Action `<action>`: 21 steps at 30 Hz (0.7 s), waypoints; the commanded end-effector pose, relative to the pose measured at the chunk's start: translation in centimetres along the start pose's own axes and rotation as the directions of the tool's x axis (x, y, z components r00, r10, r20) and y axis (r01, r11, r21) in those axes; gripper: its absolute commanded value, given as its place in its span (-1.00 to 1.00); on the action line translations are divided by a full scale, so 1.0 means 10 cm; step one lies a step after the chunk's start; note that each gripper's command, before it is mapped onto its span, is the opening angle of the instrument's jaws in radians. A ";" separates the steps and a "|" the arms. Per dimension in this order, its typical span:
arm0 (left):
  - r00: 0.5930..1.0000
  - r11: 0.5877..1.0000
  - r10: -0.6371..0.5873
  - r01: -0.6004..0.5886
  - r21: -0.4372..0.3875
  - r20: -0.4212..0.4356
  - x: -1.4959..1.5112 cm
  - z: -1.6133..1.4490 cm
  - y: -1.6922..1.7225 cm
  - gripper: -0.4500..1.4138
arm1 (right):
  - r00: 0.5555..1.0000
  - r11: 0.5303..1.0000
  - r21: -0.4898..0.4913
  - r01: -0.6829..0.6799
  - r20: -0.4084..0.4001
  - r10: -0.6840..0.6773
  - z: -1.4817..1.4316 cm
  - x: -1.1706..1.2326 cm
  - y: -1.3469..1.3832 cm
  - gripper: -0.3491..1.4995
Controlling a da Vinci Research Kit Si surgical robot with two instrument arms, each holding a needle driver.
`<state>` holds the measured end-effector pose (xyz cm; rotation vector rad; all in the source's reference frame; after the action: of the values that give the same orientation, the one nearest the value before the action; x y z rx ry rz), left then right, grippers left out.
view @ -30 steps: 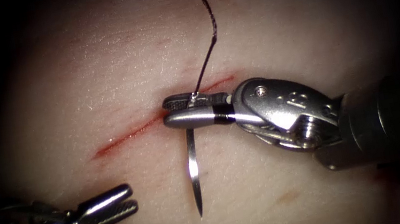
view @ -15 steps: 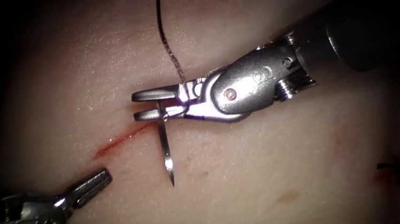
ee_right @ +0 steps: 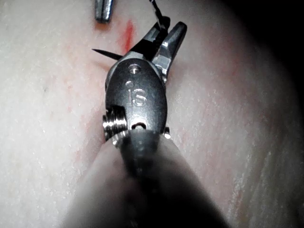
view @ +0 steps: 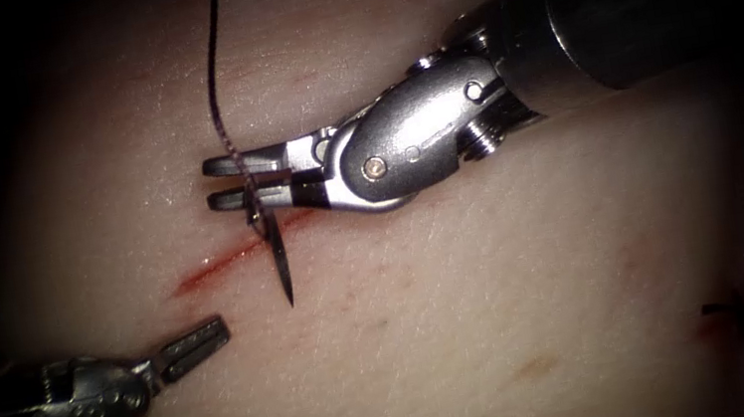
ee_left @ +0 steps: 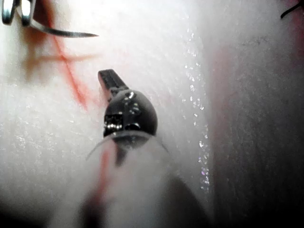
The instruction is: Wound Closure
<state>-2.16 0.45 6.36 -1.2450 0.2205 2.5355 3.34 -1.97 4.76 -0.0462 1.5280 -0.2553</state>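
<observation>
Steel catches the light first: from the endoscope, the right arm's silver tool [view: 226, 181] grips the curved steel needle [view: 279, 264] near its thread end, point free above the red cut [view: 229, 256] in the pale tissue [view: 472, 323], dark thread [view: 215, 83] trailing upward. It has carried the needle leftward along the cut. The left arm's tool [view: 198, 344], closed and empty, waits lower left. Both wrist views agree: the needle [ee_left: 61, 32] is held in the right tool's jaws. Seemingly positioning for a bite; next needs the point aimed at the cut's edge.

Pale pinkish tissue [view: 472, 323] with a red cut [view: 220, 262], dark twisted thread [view: 216, 83], silvery steel needle [view: 281, 264].
</observation>
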 end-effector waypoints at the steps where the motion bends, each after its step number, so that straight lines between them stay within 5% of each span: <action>1: 1.000 1.000 -0.007 0.007 -0.004 -0.003 -0.001 0.009 0.008 -1.00 | 1.000 1.000 0.014 0.025 -0.006 -0.025 0.013 -0.002 -0.004 -1.00; 21: 0.998 0.998 -0.059 0.059 -0.003 -0.001 -0.011 0.032 -0.009 -0.98 | 0.972 0.976 0.033 0.216 -0.100 -0.212 0.040 -0.010 0.011 -1.00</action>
<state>-2.23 0.66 6.60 -1.2311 0.1781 2.4846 3.67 -1.85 4.82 -0.1721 1.6103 -0.4769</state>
